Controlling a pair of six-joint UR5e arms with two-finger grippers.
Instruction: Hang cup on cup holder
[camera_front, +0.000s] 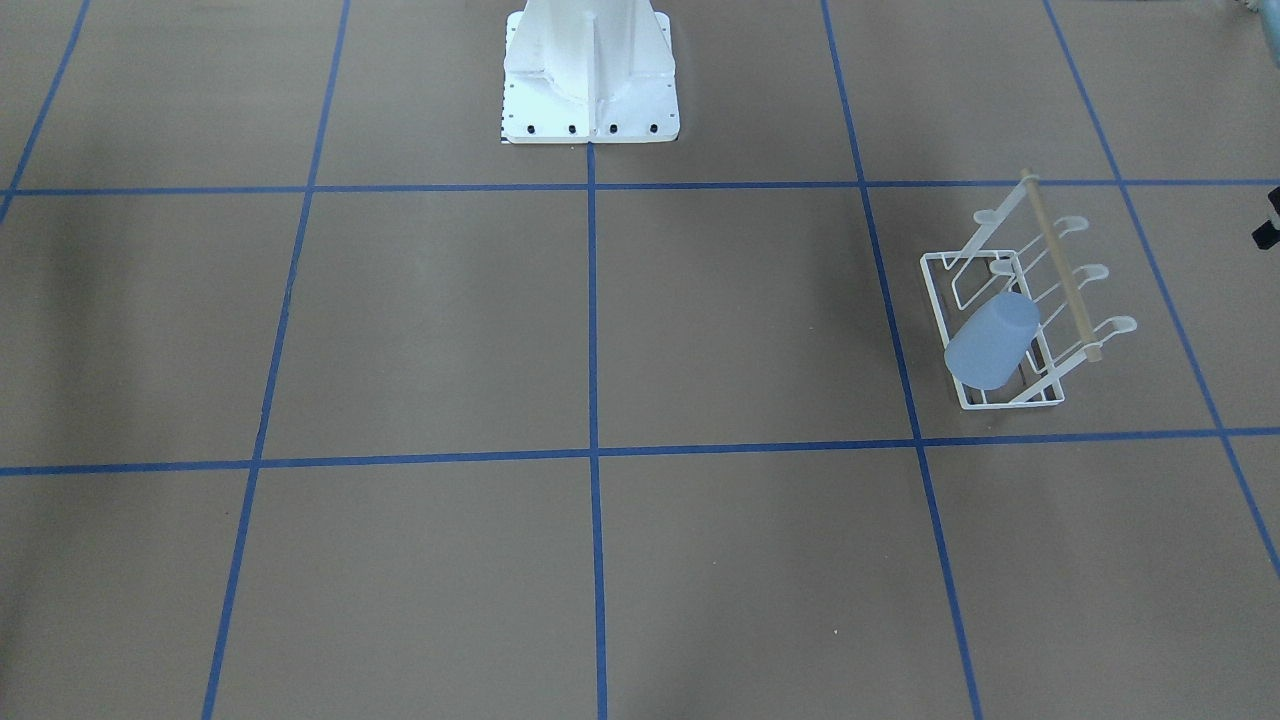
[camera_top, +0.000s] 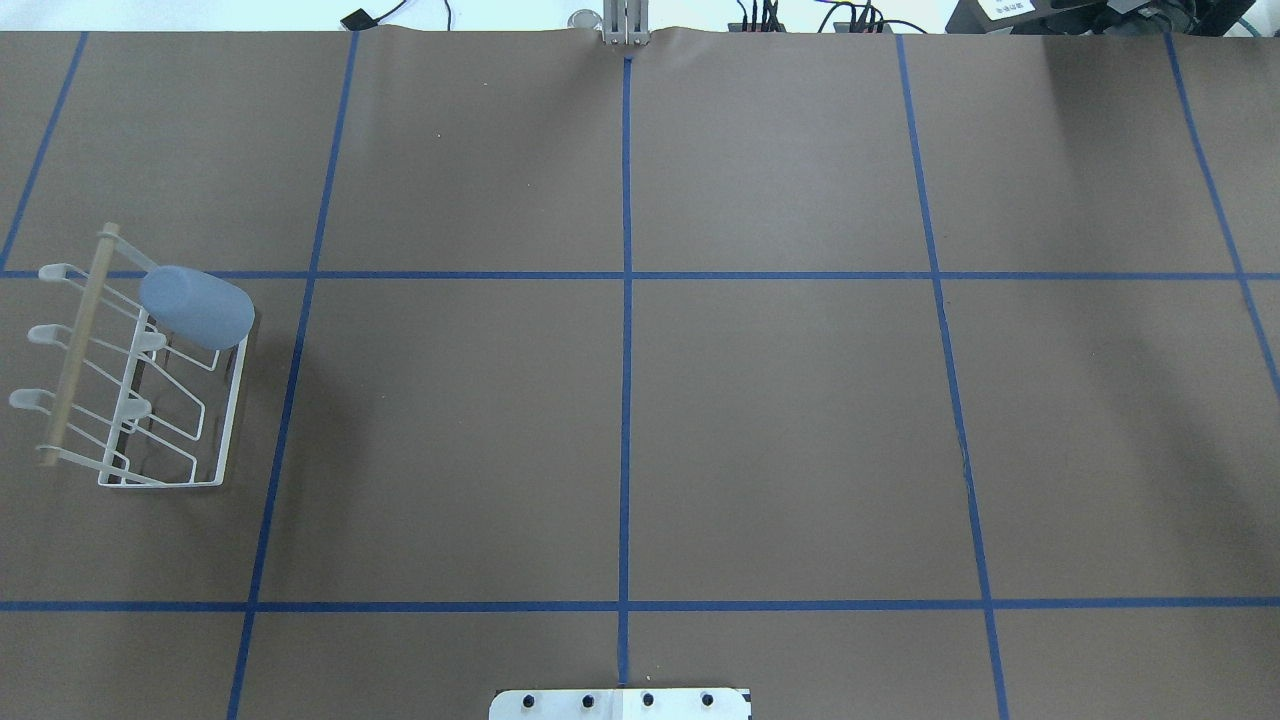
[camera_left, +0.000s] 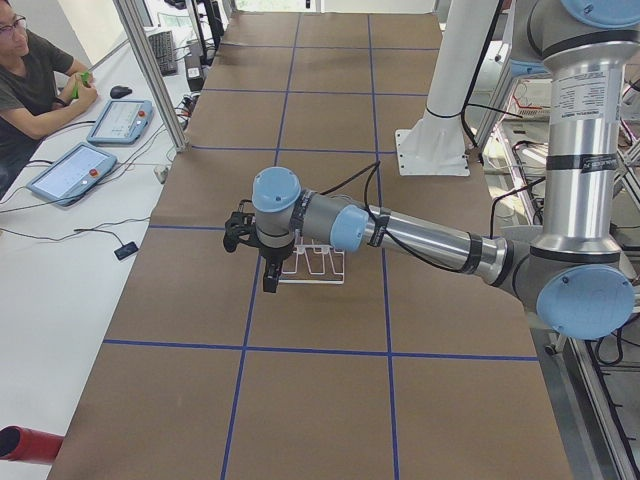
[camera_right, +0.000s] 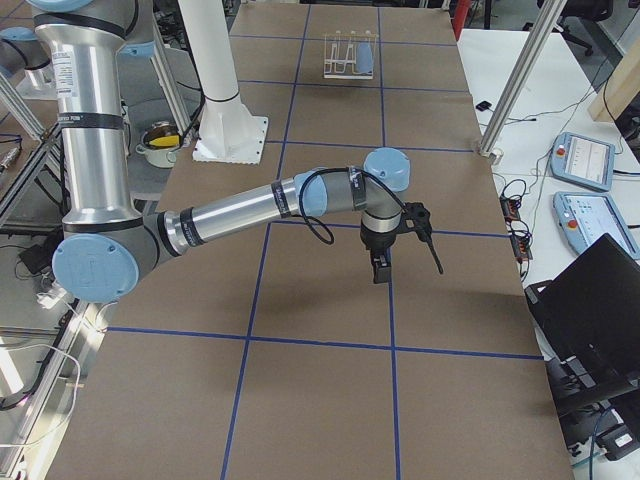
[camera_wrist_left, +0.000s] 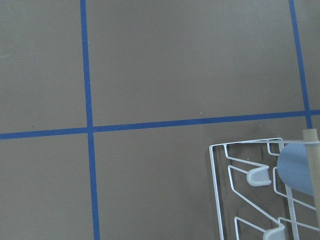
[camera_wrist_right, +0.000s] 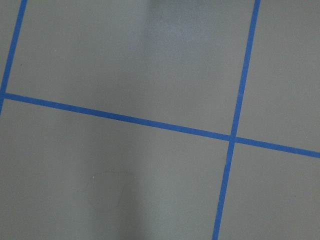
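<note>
The light blue cup (camera_top: 197, 307) sits tilted, mouth down, over a slanted prong at the far end of the white wire cup holder (camera_top: 232, 420) on the table's left side. Both also show in the front view, cup (camera_front: 992, 342) and holder (camera_front: 1063, 270), and at the lower right of the left wrist view, cup (camera_wrist_left: 295, 167). My left gripper (camera_left: 238, 232) hovers above the table beside the holder (camera_left: 312, 265), apart from the cup. My right gripper (camera_right: 425, 235) hovers over bare table, far from the holder (camera_right: 340, 55). Both grippers are open.
The white robot pedestal (camera_front: 590, 70) stands at the table's middle rear edge. Blue tape lines (camera_top: 626, 400) cross the brown table. An operator (camera_left: 30, 80) sits at a side desk with tablets (camera_left: 72, 170).
</note>
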